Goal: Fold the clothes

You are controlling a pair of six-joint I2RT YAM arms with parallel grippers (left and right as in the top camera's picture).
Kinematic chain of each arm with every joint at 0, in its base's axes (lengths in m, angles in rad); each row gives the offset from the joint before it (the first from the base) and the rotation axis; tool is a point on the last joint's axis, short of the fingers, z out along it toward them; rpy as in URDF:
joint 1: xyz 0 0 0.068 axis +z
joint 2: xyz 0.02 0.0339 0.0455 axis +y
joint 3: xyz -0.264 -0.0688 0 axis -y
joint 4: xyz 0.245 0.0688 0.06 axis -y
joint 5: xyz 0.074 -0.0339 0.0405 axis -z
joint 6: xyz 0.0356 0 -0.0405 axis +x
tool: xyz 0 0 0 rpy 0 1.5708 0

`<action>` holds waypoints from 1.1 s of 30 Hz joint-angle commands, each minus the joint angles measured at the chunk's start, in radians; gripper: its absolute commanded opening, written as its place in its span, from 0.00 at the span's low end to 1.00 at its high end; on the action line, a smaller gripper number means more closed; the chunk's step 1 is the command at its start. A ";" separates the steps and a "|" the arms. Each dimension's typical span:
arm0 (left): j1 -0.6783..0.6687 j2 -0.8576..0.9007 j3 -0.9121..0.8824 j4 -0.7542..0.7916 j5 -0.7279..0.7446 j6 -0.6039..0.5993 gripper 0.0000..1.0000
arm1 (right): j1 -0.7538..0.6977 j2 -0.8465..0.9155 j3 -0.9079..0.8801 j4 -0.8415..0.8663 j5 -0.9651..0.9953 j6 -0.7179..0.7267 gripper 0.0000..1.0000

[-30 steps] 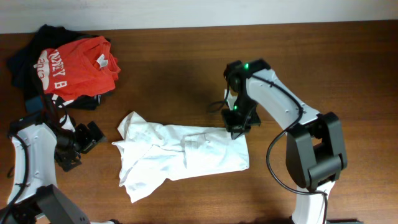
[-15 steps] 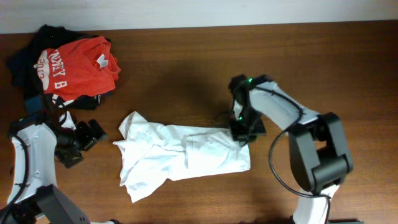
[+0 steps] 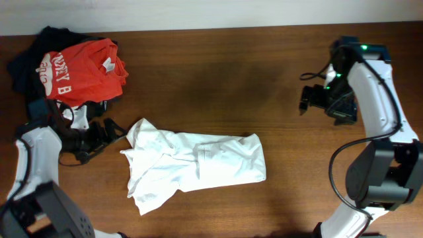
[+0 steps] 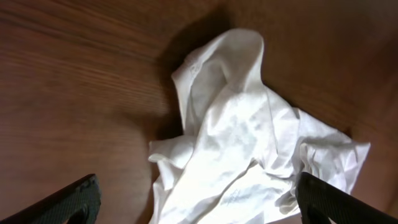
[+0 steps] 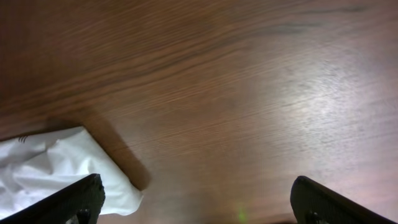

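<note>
A crumpled white shirt (image 3: 198,165) lies spread across the middle of the table, partly folded, with a sleeve bunched at its left end. My left gripper (image 3: 112,132) stands open just left of that end; in the left wrist view the shirt (image 4: 249,143) fills the space between the wide-apart fingers of this gripper (image 4: 199,208). My right gripper (image 3: 306,99) is open, far off at the right, apart from the shirt. The right wrist view shows only the shirt's corner (image 5: 56,168) at the lower left, and bare wood between the fingers of that gripper (image 5: 196,205).
A pile of clothes sits at the table's back left corner: a red printed shirt (image 3: 79,69) on top of dark garments (image 3: 23,69). The brown wooden table (image 3: 198,79) ends at a pale wall along the back.
My right gripper opened, let go of the shirt's right corner and moved up and right, away from it. My left gripper moved right, up to the shirt's left end.
</note>
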 commanded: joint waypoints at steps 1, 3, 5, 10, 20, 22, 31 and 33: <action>0.000 0.108 -0.005 0.006 0.063 0.118 0.99 | -0.057 -0.007 0.006 -0.019 0.015 0.011 0.99; 0.000 0.140 -0.005 0.017 0.057 0.144 0.99 | -0.071 -0.007 0.006 -0.043 0.013 0.011 0.99; 0.000 0.171 -0.005 0.020 0.032 0.145 0.99 | -0.074 -0.007 0.006 -0.059 0.011 0.010 0.99; -0.004 0.232 -0.020 -0.017 -0.005 0.145 0.96 | -0.073 -0.007 0.006 -0.065 0.006 0.011 0.98; -0.151 0.235 -0.128 0.035 -0.005 0.137 0.89 | -0.073 -0.007 0.006 -0.061 -0.044 0.010 0.99; -0.184 0.235 -0.142 0.055 -0.006 0.126 0.79 | -0.073 -0.007 0.006 -0.061 -0.044 0.010 0.99; -0.240 0.235 -0.132 0.082 -0.077 -0.058 0.00 | -0.073 -0.007 0.006 -0.050 -0.044 0.010 0.99; -0.240 0.233 -0.091 0.028 -0.177 -0.145 0.00 | -0.073 -0.007 0.006 -0.050 -0.044 0.010 0.99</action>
